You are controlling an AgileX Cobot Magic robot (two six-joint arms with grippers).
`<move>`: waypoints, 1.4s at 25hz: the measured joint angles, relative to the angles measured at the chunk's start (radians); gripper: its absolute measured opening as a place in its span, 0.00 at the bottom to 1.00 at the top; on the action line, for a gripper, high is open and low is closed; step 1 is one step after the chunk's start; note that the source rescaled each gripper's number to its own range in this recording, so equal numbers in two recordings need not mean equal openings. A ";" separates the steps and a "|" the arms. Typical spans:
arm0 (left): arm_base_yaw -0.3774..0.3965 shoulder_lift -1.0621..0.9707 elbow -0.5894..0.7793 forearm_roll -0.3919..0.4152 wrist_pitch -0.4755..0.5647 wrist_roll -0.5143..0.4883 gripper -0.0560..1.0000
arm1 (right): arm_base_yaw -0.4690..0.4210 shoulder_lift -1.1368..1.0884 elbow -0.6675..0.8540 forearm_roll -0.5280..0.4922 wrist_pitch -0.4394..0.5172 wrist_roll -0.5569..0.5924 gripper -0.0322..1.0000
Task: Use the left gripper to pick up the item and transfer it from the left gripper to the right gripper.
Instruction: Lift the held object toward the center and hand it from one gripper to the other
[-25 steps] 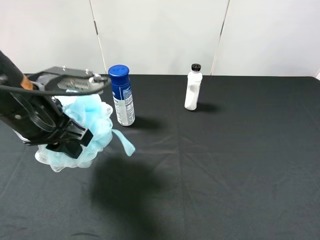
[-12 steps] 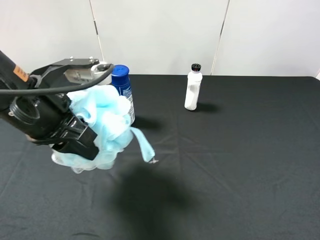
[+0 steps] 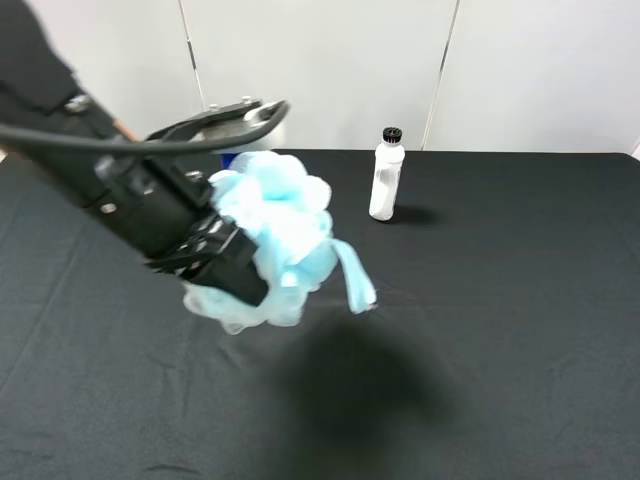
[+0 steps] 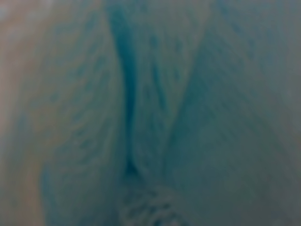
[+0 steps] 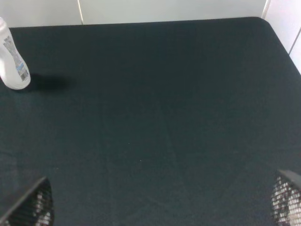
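Left claw (image 3: 262, 200): clamped on the mesh bath pouf (image 3: 280, 235) and held in the air above the black tablecloth (image 3: 520, 300).
Left claw's grip: the black fingers hold the ball at its lower left.
Mesh bath pouf: squeezed between the left claw's two fingers, its fluffy light-blue and white folds bulging out past their tips. It is clear of the cloth.
Left wrist view: the pouf (image 4: 188, 117) fills the whole picture as blurred blue mesh, close against the camera.
Ribbon loop (image 3: 352, 275): pale blue, on the side of the pouf away from the left claw, dangling beside the ball.
Shadow (image 3: 350, 385): a dark patch on the cloth, below the left claw and beyond its tips.
White bottle (image 3: 385, 175): upright with a black cap, on the cloth well apart from the left claw and out past the pouf.
Right claw (image 5: 162, 207): its fingers are spread wide apart. Only the two fingertips (image 5: 40, 207) show in its wrist view, with just black cloth between them.
White bottle from the right claw (image 5: 11, 61): far ahead of the tips and off to one side.
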 joint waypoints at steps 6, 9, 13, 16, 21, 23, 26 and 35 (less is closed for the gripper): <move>0.000 0.104 -0.092 -0.114 0.053 0.125 0.10 | 0.000 0.000 0.000 0.020 0.000 -0.015 1.00; 0.000 0.118 -0.106 -0.163 0.065 0.181 0.10 | 0.000 0.000 0.000 0.051 0.000 -0.054 1.00; 0.000 0.118 -0.111 -0.224 0.085 0.248 0.10 | 0.000 0.016 0.000 0.126 0.000 -0.116 1.00; 0.000 0.118 -0.111 -0.259 0.105 0.296 0.10 | 0.000 0.087 0.000 0.207 0.000 -0.157 1.00; 0.000 0.118 -0.111 -0.274 0.114 0.328 0.09 | 0.013 0.206 -0.036 0.362 -0.006 -0.209 1.00; 0.000 0.118 -0.111 -0.274 0.115 0.339 0.09 | 0.038 0.259 -0.057 0.428 -0.010 -0.249 1.00; 0.000 0.118 -0.111 -0.274 0.119 0.346 0.09 | 0.091 0.343 -0.078 0.502 -0.020 -0.293 1.00; 0.000 0.118 -0.111 -0.275 0.118 0.424 0.09 | 0.231 0.608 -0.095 0.753 -0.117 -0.384 1.00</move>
